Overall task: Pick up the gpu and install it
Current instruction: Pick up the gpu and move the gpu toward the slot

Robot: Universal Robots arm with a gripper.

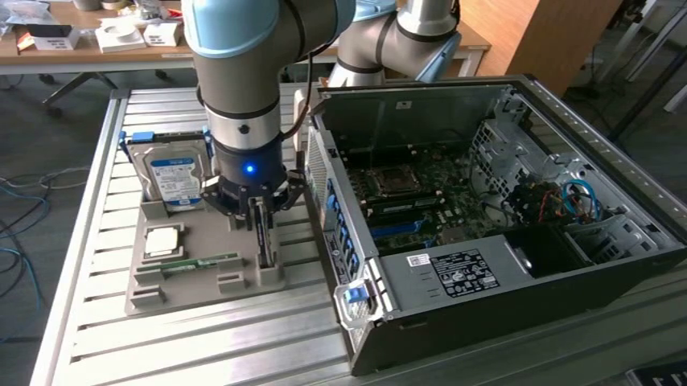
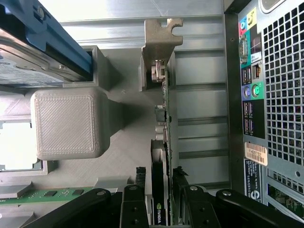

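Gripper [image 1: 259, 213] part shut around gpu [image 1: 262, 235], card on edge in the grey holder [image 1: 193, 296].
The gpu [image 2: 161, 137] stands upright in a slot on the holder's side nearest the open computer case [image 1: 451, 273], silver bracket [image 2: 161, 33] at its far end. Fingers [image 2: 140, 190] stand either side of the card (gripper [image 2: 160, 179] straight above it). Hard drive [image 1: 174, 178] and memory stick [image 1: 201, 262] sit in the same holder, on the exterior view's left.
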